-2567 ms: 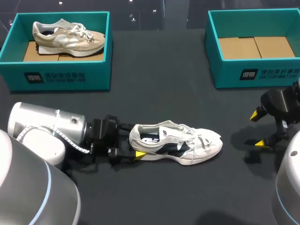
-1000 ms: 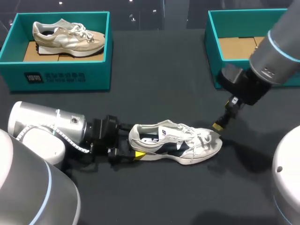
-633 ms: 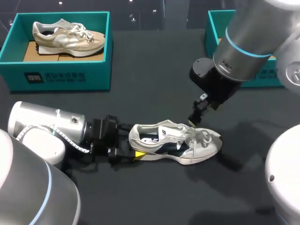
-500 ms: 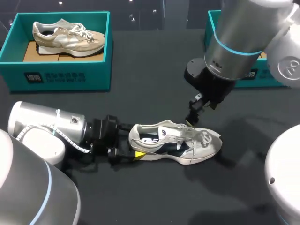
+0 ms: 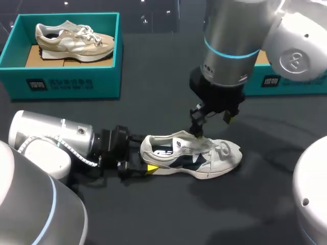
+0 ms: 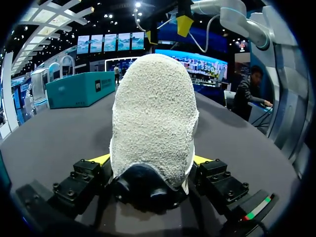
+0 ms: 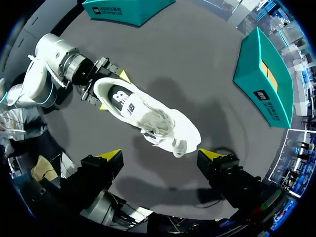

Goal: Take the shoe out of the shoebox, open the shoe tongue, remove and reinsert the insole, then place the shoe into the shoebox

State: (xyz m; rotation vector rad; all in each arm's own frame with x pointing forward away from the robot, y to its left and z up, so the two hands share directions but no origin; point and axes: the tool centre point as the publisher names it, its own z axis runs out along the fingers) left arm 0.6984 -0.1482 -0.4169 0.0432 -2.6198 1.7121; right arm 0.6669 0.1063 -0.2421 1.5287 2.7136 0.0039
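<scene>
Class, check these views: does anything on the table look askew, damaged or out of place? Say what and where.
Nothing stands out. The white shoe stands upright on the table, heel clamped in the left tool; the right tool hangs open above it.

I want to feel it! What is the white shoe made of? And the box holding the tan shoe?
The shoe is probably soft matte fabric: its heel looks fuzzy and nubbly up close, and it has cord laces. The box is probably cardboard: matte teal outside, with plain brown flaps inside.
</scene>
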